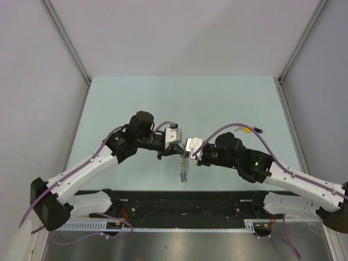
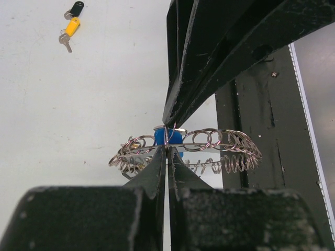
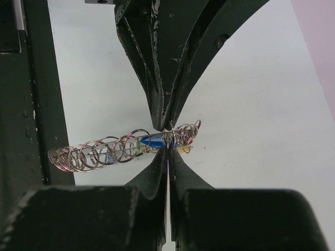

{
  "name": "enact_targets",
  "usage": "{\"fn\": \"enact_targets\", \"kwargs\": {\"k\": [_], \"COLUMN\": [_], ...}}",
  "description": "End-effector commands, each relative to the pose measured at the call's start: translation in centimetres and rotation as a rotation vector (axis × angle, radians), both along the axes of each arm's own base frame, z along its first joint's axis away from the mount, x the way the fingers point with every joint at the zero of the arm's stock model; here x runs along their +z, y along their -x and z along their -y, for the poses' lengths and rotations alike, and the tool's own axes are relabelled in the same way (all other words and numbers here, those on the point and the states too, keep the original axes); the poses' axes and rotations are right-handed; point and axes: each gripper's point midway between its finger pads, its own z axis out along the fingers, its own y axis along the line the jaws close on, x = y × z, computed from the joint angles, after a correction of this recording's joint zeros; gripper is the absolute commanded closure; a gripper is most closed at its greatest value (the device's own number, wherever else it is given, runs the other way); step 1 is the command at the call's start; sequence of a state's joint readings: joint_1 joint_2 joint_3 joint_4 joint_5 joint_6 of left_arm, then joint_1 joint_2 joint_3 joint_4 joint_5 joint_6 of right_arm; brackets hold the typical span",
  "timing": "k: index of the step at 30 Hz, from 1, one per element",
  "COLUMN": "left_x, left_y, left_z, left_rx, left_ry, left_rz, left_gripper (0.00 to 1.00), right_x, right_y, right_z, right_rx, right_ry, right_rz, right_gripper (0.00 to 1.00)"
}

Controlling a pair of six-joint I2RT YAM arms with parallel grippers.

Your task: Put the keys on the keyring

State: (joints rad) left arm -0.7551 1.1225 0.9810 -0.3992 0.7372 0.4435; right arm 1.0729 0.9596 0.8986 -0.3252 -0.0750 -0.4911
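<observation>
Keyring [image 1: 185,166] up at the middle of the table [image 1: 136,98], towards its near edge, and it's pinched from both sides at once! The left gripper [image 2: 166,150] and the right gripper [image 3: 167,156] meet nose to nose. Each has its jaws squeezed narrow on the same spot of the coil, right where a blue-headed key [image 2: 168,137] sits. From that pinch the keyring runs back toward the near edge, seen edge-on from above. Now look out to the right: a yellow-headed key [image 1: 247,129] and a black-headed key [image 1: 256,130] lie on the table, well apart from the keyring, just past the far side of the right arm. That arm is plainly the nearer one, so I'd say the fetch falls to it while the left gripper holds the keyring.
</observation>
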Motion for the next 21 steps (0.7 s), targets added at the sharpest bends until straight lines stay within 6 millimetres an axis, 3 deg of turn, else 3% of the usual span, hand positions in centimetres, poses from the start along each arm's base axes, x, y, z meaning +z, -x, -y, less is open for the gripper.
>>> {"fn": "enact_targets", "kwargs": {"k": [1, 14, 21], "left_x": [3.4, 3.2, 3.9], "left_y": [0.2, -0.3, -0.1], "left_z": [0.9, 0.6, 0.9], "left_rx": [-0.035, -0.016, -0.016], "left_ry": [0.086, 0.068, 0.109], "left_rz": [0.023, 0.026, -0.015], "left_gripper": [1.00, 1.00, 1.00], "right_x": [3.9, 4.3, 3.1], "right_y": [-0.2, -0.1, -0.1], "right_z": [-0.2, -0.2, -0.4], "right_rx": [-0.009, -0.003, 0.001], "right_ry": [-0.099, -0.115, -0.076], "right_rz": [0.065, 0.071, 0.046], "right_gripper": [1.00, 1.00, 1.00]}}
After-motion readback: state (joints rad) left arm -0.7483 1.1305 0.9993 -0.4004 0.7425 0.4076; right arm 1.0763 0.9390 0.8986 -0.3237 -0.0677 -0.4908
